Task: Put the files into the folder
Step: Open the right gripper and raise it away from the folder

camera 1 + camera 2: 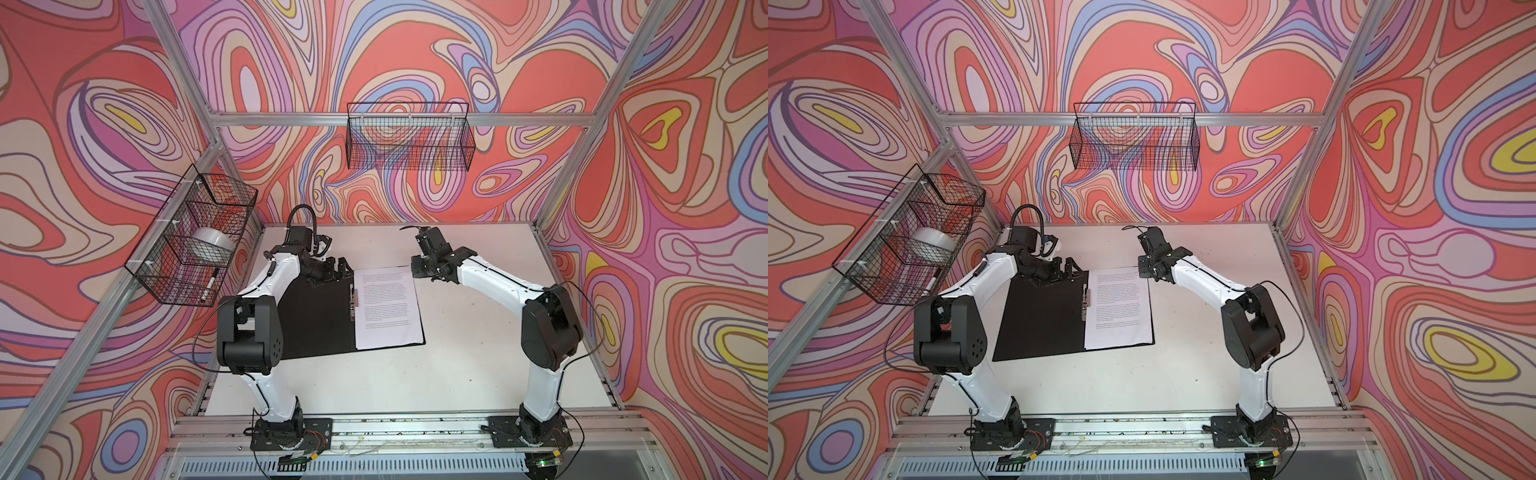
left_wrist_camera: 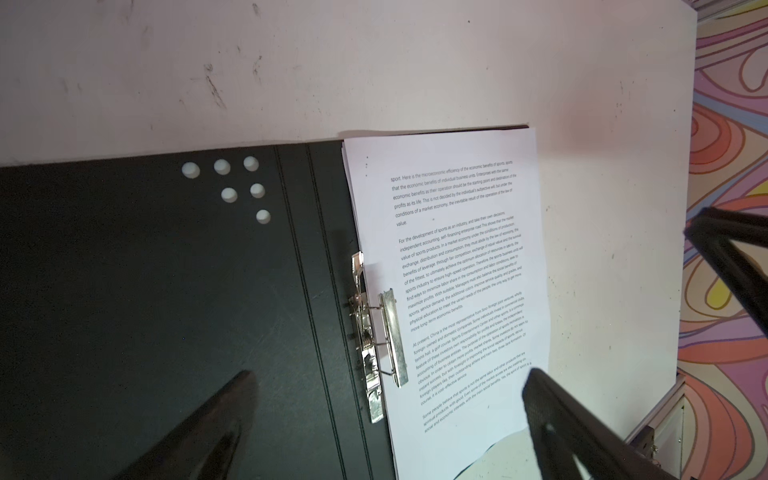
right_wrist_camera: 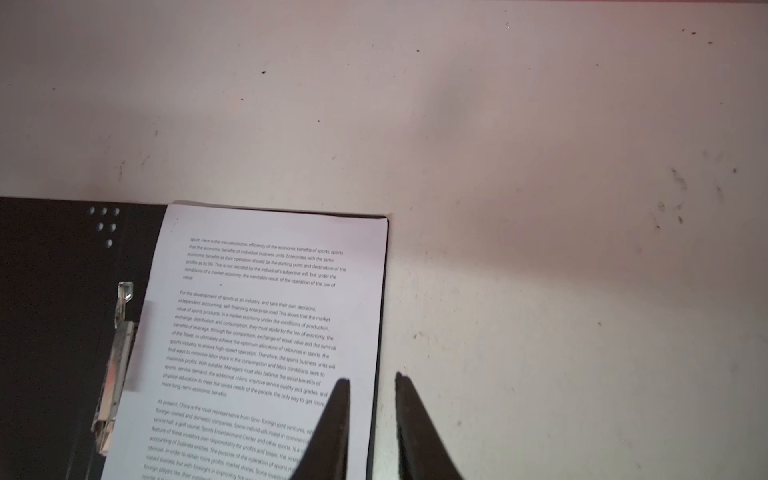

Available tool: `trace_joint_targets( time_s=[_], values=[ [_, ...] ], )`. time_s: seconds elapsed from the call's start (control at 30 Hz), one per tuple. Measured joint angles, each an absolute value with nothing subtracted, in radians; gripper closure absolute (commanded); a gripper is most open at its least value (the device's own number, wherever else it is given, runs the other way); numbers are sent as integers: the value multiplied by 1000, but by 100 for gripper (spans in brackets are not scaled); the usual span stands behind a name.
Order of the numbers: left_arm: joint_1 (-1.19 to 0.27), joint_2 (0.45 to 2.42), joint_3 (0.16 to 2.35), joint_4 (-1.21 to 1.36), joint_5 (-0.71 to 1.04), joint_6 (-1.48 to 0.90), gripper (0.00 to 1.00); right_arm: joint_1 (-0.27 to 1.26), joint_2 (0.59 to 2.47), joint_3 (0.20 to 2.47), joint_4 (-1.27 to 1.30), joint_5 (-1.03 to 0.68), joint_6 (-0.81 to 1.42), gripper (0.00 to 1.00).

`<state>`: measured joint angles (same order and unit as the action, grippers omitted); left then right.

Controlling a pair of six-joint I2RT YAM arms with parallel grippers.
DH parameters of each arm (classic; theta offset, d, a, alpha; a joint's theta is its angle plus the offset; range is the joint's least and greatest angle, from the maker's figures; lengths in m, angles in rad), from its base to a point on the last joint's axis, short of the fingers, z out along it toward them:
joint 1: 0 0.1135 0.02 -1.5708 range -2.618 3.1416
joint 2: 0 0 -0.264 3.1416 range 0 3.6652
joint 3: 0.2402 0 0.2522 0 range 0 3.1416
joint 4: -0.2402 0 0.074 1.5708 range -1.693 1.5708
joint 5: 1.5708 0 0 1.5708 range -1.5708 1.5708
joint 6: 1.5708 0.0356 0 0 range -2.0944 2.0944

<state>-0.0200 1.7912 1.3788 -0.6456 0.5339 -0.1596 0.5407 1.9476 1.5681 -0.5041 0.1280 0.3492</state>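
- Top views: the folder (image 1: 316, 320) lies open and flat on the table (image 1: 478, 340), with only its black inside showing. The left arm (image 1: 249, 324) hides its near left corner in the top left view only.
- The files (image 1: 388, 307) lie on the folder's right half, beside the clip (image 1: 354, 301). The print is too small to read, and how many sheets there are cannot be told.
- The left gripper (image 1: 341, 269) hangs over the folder's far edge, black against black, so its jaws are hard to make out. The right gripper (image 1: 417, 268) sits just beside the files' far right corner.
- Left wrist view: the left gripper (image 2: 390, 374) is spread wide and holds nothing. One of its fingers (image 2: 199, 424) is over the black cover and the other over the files' outer edge; the frame cuts off both.
- The clip's metal bar lies across the files' inner edge. Whether it presses down on them cannot be told.
- Right wrist view: the right gripper (image 3: 372, 378) is slightly apart, with a narrow gap and nothing in it. One finger is over the files, the other over the table, with the folder's edge below the gap.
- The clip here is blurred, and the frame cuts off the files' near part.
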Motion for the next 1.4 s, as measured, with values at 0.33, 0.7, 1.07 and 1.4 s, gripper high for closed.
trace_joint_targets(
  time_s=[0.33,0.7,1.07,1.4],
  values=[
    [-20,1792,1379,-663,541,-158,0,436,2111,1602,-392,0,415,77],
    [-20,1816,1379,-665,549,-165,0,409,2143,1556,-267,-187,556,75],
    [-20,1854,1379,-666,558,-208,0,405,2204,1556,-232,-255,604,75],
    [-20,1857,1379,-666,567,-213,0,405,2211,1557,-223,-290,614,76]
  ],
)
